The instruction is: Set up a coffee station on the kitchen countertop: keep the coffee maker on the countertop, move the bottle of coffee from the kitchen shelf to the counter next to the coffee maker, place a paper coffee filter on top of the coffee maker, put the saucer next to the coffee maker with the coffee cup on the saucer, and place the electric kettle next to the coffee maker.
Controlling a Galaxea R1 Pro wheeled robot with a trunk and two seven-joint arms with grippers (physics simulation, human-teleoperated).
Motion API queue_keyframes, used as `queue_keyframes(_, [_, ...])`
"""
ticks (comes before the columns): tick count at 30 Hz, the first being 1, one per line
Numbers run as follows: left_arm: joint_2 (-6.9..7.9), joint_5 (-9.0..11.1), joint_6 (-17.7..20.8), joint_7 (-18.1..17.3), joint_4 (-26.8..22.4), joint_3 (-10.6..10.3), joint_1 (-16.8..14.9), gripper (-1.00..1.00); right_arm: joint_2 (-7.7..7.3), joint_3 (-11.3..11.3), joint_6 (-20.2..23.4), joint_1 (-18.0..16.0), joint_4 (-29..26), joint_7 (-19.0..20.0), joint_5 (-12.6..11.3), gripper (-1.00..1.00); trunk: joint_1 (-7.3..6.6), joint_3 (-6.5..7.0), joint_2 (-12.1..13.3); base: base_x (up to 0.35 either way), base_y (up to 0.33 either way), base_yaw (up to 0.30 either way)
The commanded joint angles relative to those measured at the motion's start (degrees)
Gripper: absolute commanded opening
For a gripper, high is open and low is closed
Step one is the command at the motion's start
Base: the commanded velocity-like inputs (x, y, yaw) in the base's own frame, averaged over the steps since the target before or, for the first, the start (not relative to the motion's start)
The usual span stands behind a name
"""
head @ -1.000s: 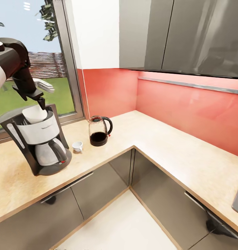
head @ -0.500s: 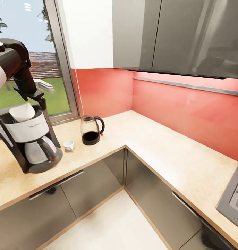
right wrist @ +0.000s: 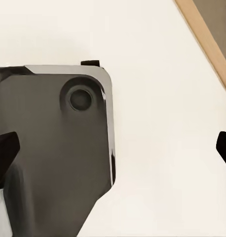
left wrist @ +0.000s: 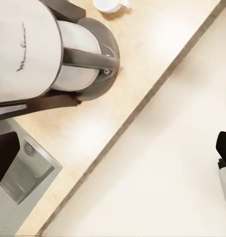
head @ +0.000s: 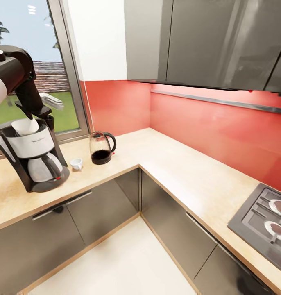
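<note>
Beige countertop (head: 185, 172) unchanged; head camera has panned right since 1.0 s ago, bringing a stove (head: 265, 221) into view. Paper coffee filter (head: 25, 126) sits atop coffee maker (head: 32, 157), just below left gripper (head: 49, 121); jaw state cannot tell. Electric kettle (head: 101, 147) and coffee cup (head: 76, 164) beside. Right gripper fingertips (right wrist: 4, 153) spread, mostly cropped.

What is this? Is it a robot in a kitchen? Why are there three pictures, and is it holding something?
Yes, a pretend robot in a computer-game kitchen. The big picture comes from a camera on its head. The black and white thing is its left arm, reaching over the coffee maker. A white paper filter sits on top of it. Beside it on the counter are a small cup and a glass kettle. A stove is farther along. The other two pictures come from cameras on its wrists, looking down. One sees the coffee maker from above. Both grippers look open, holding nothing.
</note>
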Motion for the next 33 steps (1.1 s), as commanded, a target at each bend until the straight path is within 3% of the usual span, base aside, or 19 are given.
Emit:
queue_keyframes(1, [0.05, -0.21, 0.60, -0.49, -0.06, -0.15, -0.02, 1.00, 0.00, 0.02, -0.20, -0.05, 0.04, -0.03, -0.37, 1.00, 0.01, -0.13, -0.13, -0.254, -0.197, 0.000])
queue_keyframes(3, [0.18, 0.03, 0.55, -0.49, -0.06, 0.02, 0.15, 1.00, 0.00, 0.02, -0.20, -0.05, 0.07, -0.05, -0.37, 1.00, 0.01, -0.13, -0.13, -0.254, -0.191, 0.000])
queue_keyframes(7, [0.52, 1.62, 0.33, -0.46, -0.08, 2.54, 1.22, 1.00, 0.00, 0.05, -0.20, -0.05, 0.11, -0.06, -0.37, 1.00, 0.01, -0.13, -0.13, -0.175, -0.110, 0.000])
queue_keyframes(13, [0.42, 4.47, -0.19, -0.32, -0.30, 5.50, 5.47, 1.00, 0.00, 0.10, -0.20, -0.05, 0.13, -0.06, -0.37, 1.00, 0.01, -0.13, -0.13, -0.037, -0.021, 0.000])
queue_keyframes(19, [0.27, 6.12, -4.01, -0.24, -0.36, 7.61, 9.62, 1.00, 0.00, 0.20, -0.20, -0.05, 0.13, -0.06, -0.37, 1.00, 0.01, -0.13, -0.13, -0.002, -0.001, 0.000])
queue_keyframes(22, [0.32, 8.35, -6.33, -0.23, -0.36, 8.78, 11.56, 1.00, 0.00, 0.25, -0.20, -0.05, 0.13, -0.06, -0.37, 1.00, 0.01, -0.13, -0.13, 0.000, 0.000, 0.000])
queue_keyframes(24, [0.34, 9.98, -7.18, -0.23, -0.39, 9.14, 13.98, 1.00, 0.00, 0.31, -0.20, -0.05, 0.13, -0.06, -0.37, 1.00, 0.01, -0.13, -0.13, 0.000, 0.000, 0.000])
queue_keyframes(28, [0.16, 10.61, -9.06, -0.26, -0.41, 9.18, 18.40, 1.00, 0.06, 0.36, -0.20, -0.05, 0.13, -0.04, -0.34, 1.00, 0.01, -0.13, -0.13, 0.000, 0.000, 0.000])
queue_keyframes(30, [-0.04, 10.79, -13.23, -0.25, -0.41, 9.18, 22.18, 1.00, 0.08, 0.37, -0.20, -0.05, 0.13, -0.05, -0.30, 1.00, 0.01, -0.13, -0.13, 0.000, 0.000, 0.000])
queue_keyframes(31, [-0.09, 11.90, -16.74, -0.37, -0.41, 9.25, 24.87, 1.00, 0.09, 0.37, -0.20, -0.05, 0.13, -0.06, -0.29, 1.00, 0.01, -0.13, -0.13, 0.000, 0.000, 0.000])
queue_keyframes(33, [0.11, 15.07, -19.73, -0.57, -0.41, 9.33, 27.45, 1.00, 0.09, 0.37, -0.20, -0.05, 0.13, -0.06, -0.29, 1.00, 0.01, -0.13, -0.13, 0.000, 0.000, 0.000])
